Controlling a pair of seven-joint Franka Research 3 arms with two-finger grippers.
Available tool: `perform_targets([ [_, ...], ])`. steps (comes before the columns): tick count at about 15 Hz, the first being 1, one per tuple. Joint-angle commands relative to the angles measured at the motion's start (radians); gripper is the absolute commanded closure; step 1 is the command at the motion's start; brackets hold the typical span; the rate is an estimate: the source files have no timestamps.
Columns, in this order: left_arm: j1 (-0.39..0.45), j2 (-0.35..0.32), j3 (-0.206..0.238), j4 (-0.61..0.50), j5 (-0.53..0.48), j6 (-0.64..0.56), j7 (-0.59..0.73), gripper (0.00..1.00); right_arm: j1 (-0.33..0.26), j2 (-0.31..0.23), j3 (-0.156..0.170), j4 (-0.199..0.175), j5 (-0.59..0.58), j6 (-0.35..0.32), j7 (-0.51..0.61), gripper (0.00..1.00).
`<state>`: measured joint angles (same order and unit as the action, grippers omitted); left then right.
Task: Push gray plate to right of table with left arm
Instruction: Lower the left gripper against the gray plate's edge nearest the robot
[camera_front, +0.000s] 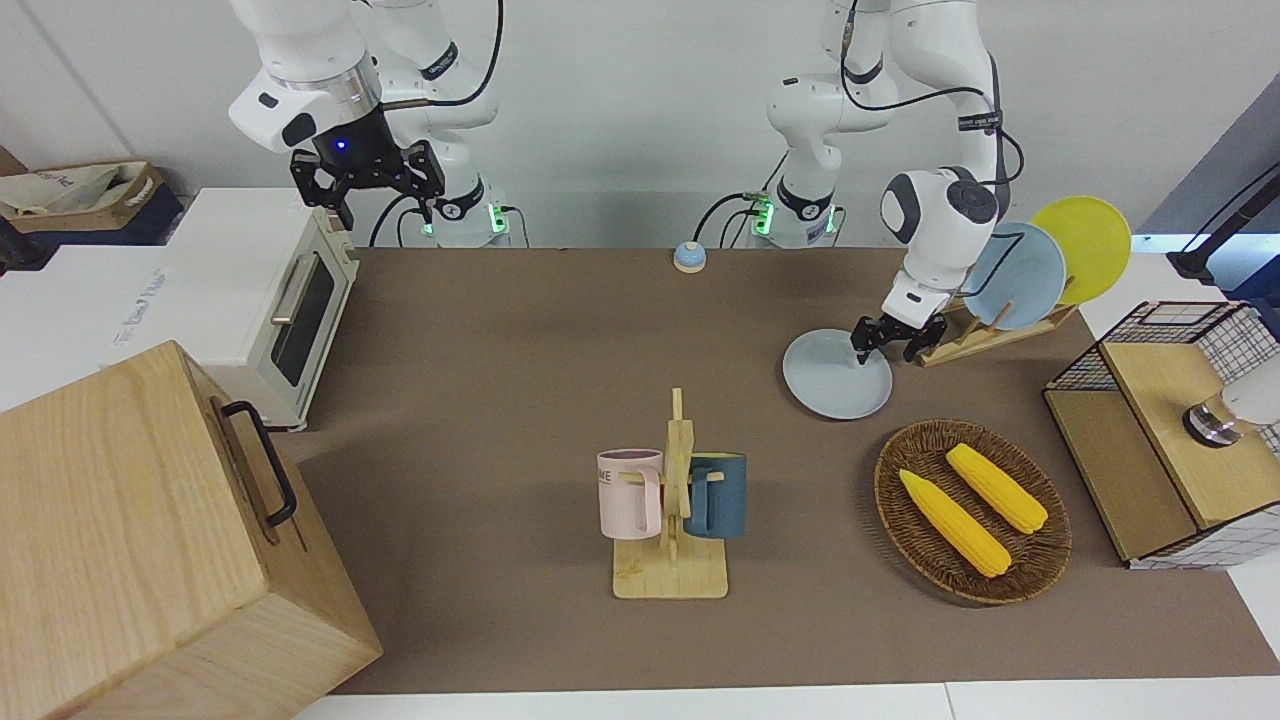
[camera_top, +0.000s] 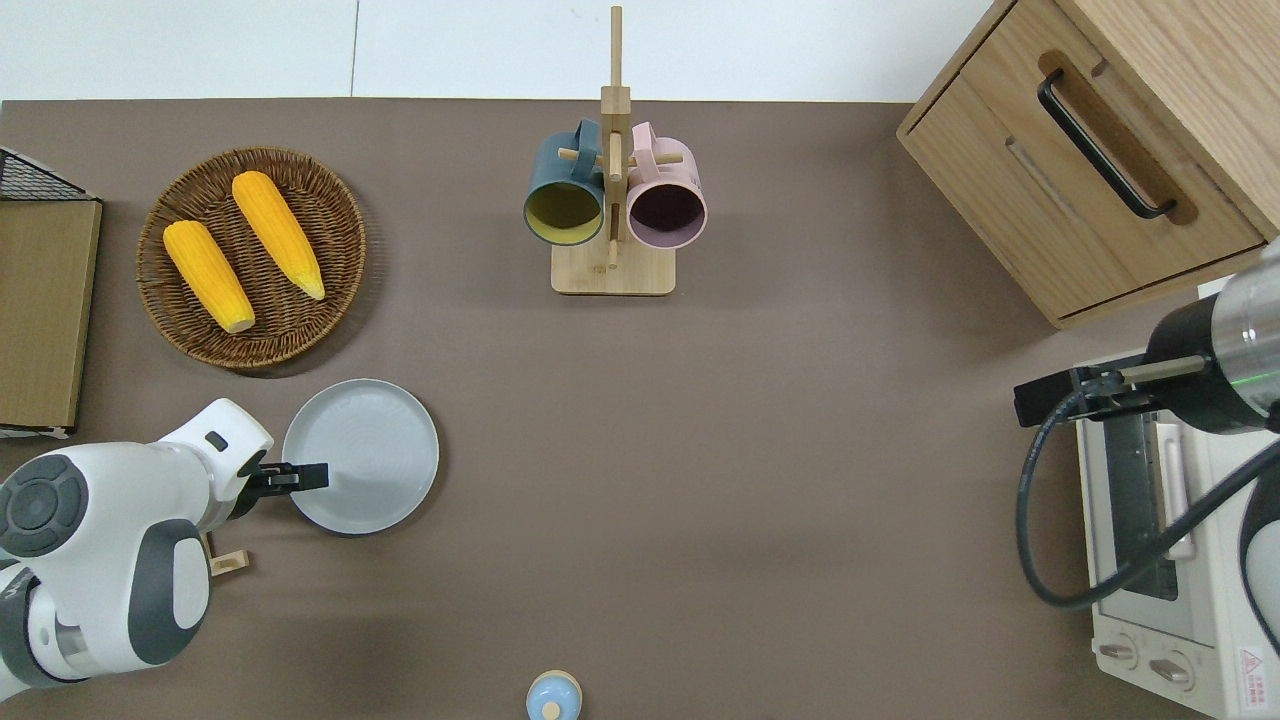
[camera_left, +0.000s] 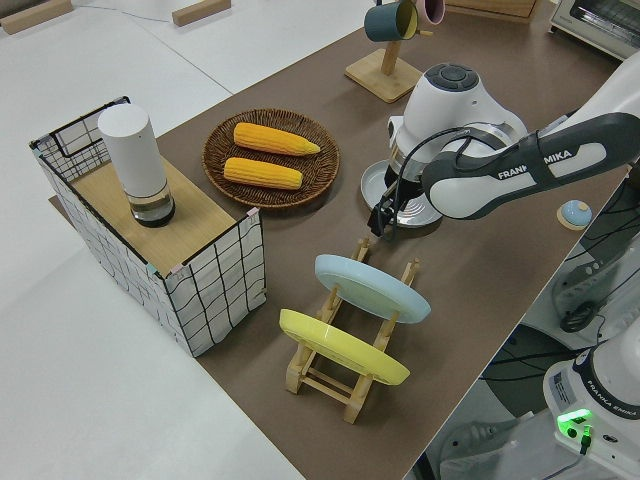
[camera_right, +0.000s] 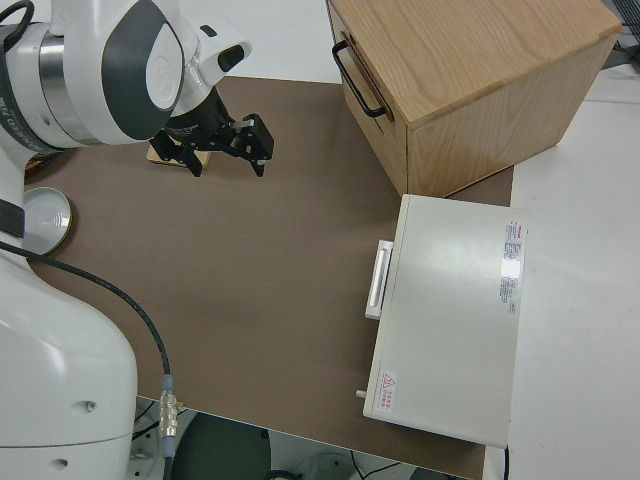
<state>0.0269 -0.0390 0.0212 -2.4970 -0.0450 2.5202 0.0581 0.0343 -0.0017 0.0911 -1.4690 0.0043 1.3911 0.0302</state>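
The plate (camera_top: 370, 450) is pale gray, the table (camera_top: 700, 480) matte brown, the basket (camera_top: 300, 330) dark brown wicker, the corn cobs (camera_top: 278, 233) yellow.

tabletop (camera_top: 760, 480): matte brown, white borders
gray plate (camera_top: 372, 450): flat on it, just robot-side of the wicker basket (camera_top: 340, 300)
mug rack (camera_top: 613, 270): middle, farther out
dish rack (camera_front: 975, 338): left arm's end
little bell (camera_top: 553, 697): robots' edge
wooden cabinet (camera_top: 1060, 170), toaster oven (camera_front: 250, 300): right arm's end

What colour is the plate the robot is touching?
Pale gray-blue and plain. The plate shows best in the overhead view, with the left gripper at its rim.
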Motion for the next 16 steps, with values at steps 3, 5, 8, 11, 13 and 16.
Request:
perform_targets([
  [3, -0.004, 0.002, -0.001, -0.008, -0.015, 0.025, -0.006, 1.00, -0.011, -0.008, 0.004, 0.001, 0.008, -0.012, -0.003, 0.017],
  [5, -0.004, 0.004, -0.001, -0.008, -0.015, 0.025, -0.006, 1.00, -0.011, -0.008, 0.006, 0.001, 0.008, -0.012, -0.003, 0.017],
  [8, -0.005, 0.004, -0.001, -0.008, -0.015, 0.025, -0.007, 1.00, -0.011, -0.008, 0.006, -0.001, 0.008, -0.012, -0.001, 0.017],
  [11, -0.007, 0.008, -0.010, -0.003, -0.047, 0.026, -0.007, 1.00, -0.011, -0.008, 0.006, -0.001, 0.008, -0.012, -0.003, 0.017],
  [13, -0.019, 0.013, -0.041, 0.001, -0.093, 0.029, -0.010, 1.00, -0.011, -0.008, 0.006, -0.001, 0.008, -0.012, -0.003, 0.017],
  [16, -0.048, 0.028, -0.066, 0.007, -0.128, 0.031, -0.059, 1.00, -0.011, -0.008, 0.004, -0.001, 0.008, -0.012, -0.001, 0.017],
])
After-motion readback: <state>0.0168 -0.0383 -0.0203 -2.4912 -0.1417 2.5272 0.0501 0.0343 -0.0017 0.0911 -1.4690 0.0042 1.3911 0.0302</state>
